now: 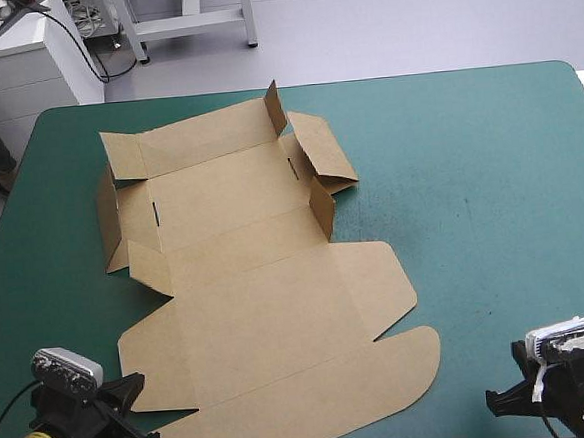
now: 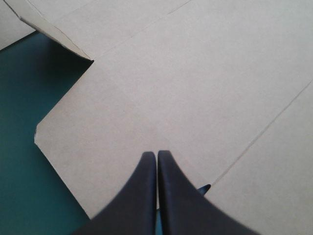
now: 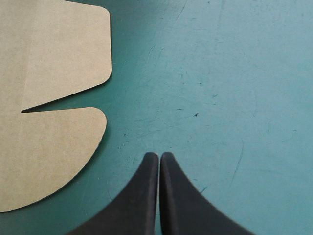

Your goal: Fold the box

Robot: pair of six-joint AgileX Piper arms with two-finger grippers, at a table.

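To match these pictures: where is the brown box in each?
High view: the box, left of middle on the teal-green cover.
Left wrist view: beneath and ahead of the left gripper.
Right wrist view: rounded flaps beside the right gripper.
Shared landmark: the nearer rounded flap, also in high view.

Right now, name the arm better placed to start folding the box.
Left. The left claw, shut, sits at the near left corner of the box, board ahead. The right claw, shut, is over bare teal-green cover, the rounded flaps off to its side.
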